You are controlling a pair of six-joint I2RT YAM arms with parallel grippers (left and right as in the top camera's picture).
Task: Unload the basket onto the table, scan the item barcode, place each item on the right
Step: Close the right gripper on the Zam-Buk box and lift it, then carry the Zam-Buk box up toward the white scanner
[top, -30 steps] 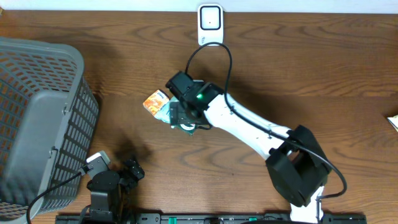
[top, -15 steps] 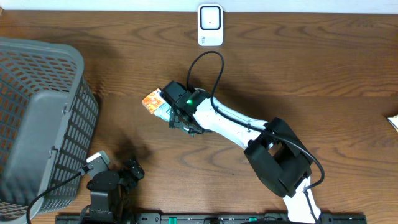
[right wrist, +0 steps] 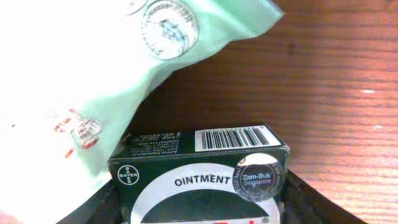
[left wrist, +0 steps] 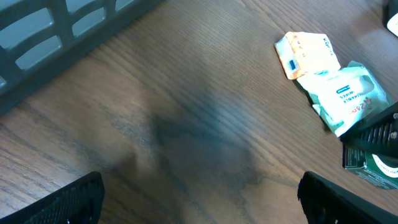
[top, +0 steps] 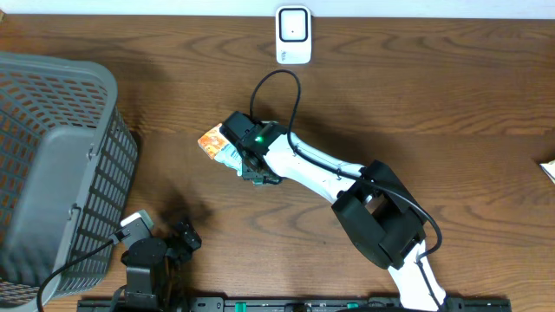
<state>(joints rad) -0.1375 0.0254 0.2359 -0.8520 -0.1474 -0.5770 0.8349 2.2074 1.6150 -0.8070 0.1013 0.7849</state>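
A dark green ointment box (right wrist: 199, 180) with a white label lies on the wooden table, its barcode (right wrist: 231, 138) facing up on the far edge. My right gripper (right wrist: 199, 208) is shut on it, a finger against each side. From overhead the right gripper (top: 254, 165) sits mid-table over the box (top: 259, 176). In the left wrist view the box (left wrist: 380, 167) shows at the right edge. The white scanner (top: 293, 35) stands at the table's back edge. My left gripper (left wrist: 199, 202) stays open over bare wood at the front left (top: 184, 236).
A pale green wipes pack (top: 229, 154) touches the box's far left side, with an orange packet (top: 212, 139) just beyond it. A large grey mesh basket (top: 52, 165) fills the left side. Another item (top: 549, 171) pokes in at the right edge.
My right arm has moved slightly left and down onto the box, and its jaws have narrowed from wide open onto the box's sides. The left arm has not moved.
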